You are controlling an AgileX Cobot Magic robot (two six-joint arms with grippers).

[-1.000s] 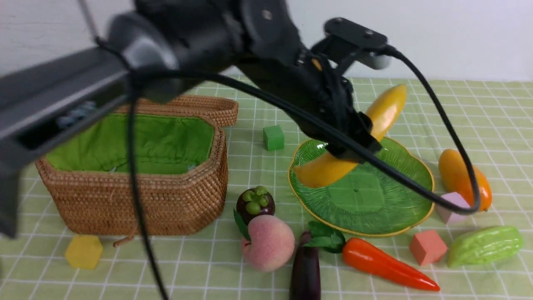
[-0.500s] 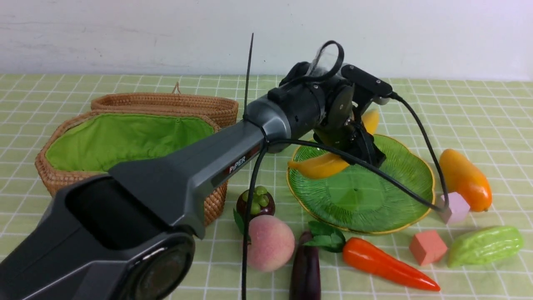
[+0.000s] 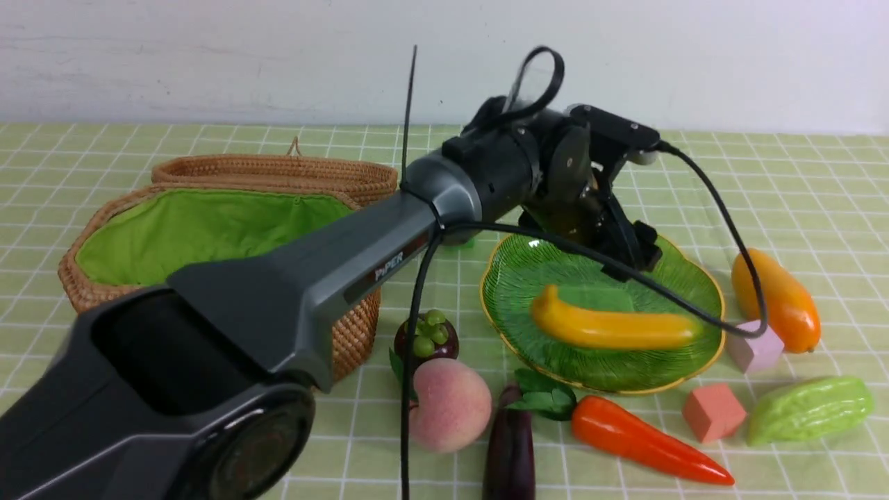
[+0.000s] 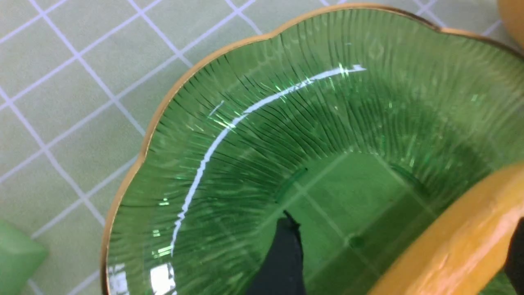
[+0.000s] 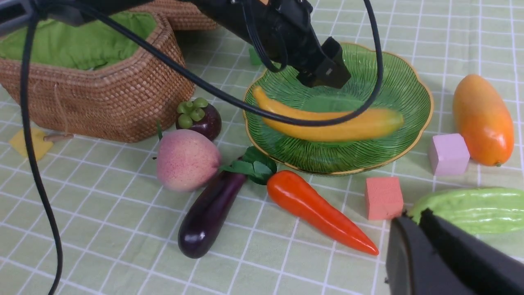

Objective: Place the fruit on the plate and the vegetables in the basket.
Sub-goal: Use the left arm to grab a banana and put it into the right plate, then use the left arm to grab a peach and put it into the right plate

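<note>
While near left tool (image 3: 635, 251), banana (image 3: 611, 328) on plate (image 3: 517, 292)

**Left arm extended, both grippers empty**

Left arm (image 3: 312, 278) reaches forward and across to the right, wrist bent down. Left gripper (image 3: 633, 248) points down, fingers (image 4: 282, 254) spread wide, holding nothing. Right gripper (image 5: 419, 229) sits well above the table, jaws together.

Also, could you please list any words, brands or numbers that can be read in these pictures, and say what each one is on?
"PiPER": printed in red and white on the grey link of the left arm, seen in the front view.
No other writing, number or sign shows in any of the three views.
</note>
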